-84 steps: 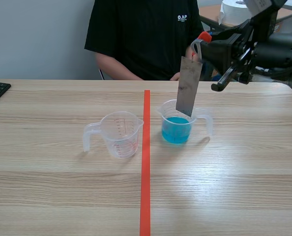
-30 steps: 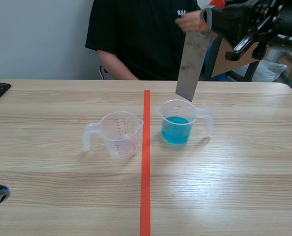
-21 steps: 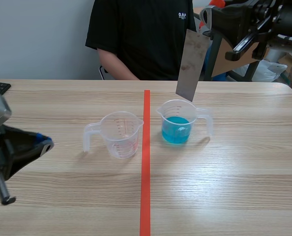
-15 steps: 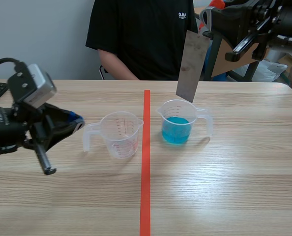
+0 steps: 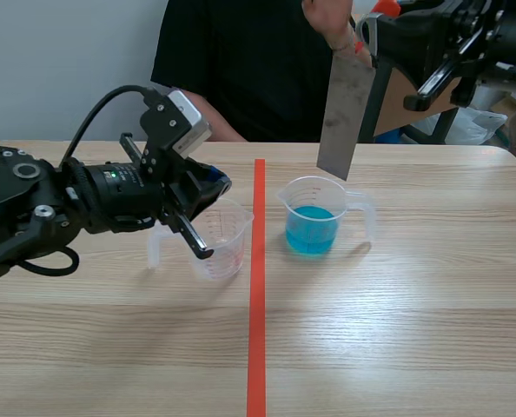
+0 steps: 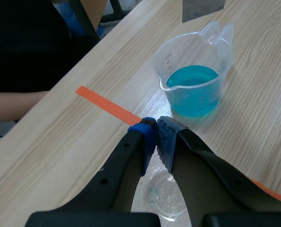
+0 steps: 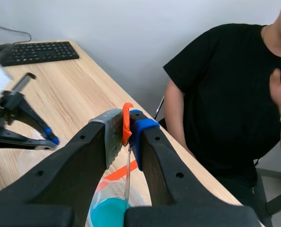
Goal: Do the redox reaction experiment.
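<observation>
A clear cup of blue liquid (image 5: 314, 219) stands just right of the orange tape line; an empty clear measuring cup (image 5: 216, 241) stands left of it. My right gripper (image 5: 367, 28) is high at the back right, shut on the orange-tabbed top of a grey metal plate (image 5: 345, 106). The plate hangs with its lower edge just above the blue cup (image 7: 106, 211), seen edge-on (image 7: 127, 182) in the right wrist view. My left gripper (image 5: 218, 184) is shut on nothing above the empty cup (image 6: 165, 197), with the blue cup (image 6: 195, 88) ahead of it.
A person in a black shirt (image 5: 249, 61) sits across the table, one hand (image 5: 331, 21) raised near the plate's top. A black keyboard (image 7: 38, 51) lies at the table's far left. The orange tape line (image 5: 256, 295) runs down the table's middle.
My left arm has swung in from the lower left to above the empty cup. The metal plate rose out of the blue cup earlier and now hangs just above it.
</observation>
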Robot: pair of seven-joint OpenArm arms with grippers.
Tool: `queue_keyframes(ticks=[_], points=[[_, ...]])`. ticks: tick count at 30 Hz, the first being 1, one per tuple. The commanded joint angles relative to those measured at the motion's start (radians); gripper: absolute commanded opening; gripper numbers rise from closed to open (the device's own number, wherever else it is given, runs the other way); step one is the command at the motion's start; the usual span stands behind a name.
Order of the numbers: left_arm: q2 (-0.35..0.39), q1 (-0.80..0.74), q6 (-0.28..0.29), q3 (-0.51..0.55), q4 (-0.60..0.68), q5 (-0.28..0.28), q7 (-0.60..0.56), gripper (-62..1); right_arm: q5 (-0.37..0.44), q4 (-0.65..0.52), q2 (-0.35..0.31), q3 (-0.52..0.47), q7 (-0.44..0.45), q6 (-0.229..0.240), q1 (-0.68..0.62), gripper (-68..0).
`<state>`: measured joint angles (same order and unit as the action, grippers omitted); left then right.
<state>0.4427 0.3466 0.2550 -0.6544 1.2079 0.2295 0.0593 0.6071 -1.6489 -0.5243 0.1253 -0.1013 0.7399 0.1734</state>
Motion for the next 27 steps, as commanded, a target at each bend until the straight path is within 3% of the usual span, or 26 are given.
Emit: queue_keyframes(ticks=[1,5,13,24,27], points=[[-0.027,0.030,-0.002,-0.003,-0.005,-0.014,-0.010,-56.9,0.015,-0.021,-0.026,0.010,0.040,0.006,0.029,-66.1],[-0.105,0.072,-0.002,-0.008,-0.085,-0.076,-0.014,-56.9,0.015,-0.021,-0.047,0.029,0.071,0.006,0.029,-66.1],[-0.222,0.143,-0.002,-0.008,-0.208,-0.135,-0.018,-56.9,0.014,-0.021,-0.088,0.070,0.132,0.006,0.029,-66.1],[-0.276,0.198,-0.001,-0.010,-0.309,-0.147,-0.053,-56.9,0.006,-0.021,-0.149,0.121,0.206,0.006,0.039,-66.1],[-0.275,0.200,0.024,-0.010,-0.326,-0.176,-0.084,-56.9,0.007,-0.021,-0.169,0.137,0.212,0.006,0.055,-66.1]])
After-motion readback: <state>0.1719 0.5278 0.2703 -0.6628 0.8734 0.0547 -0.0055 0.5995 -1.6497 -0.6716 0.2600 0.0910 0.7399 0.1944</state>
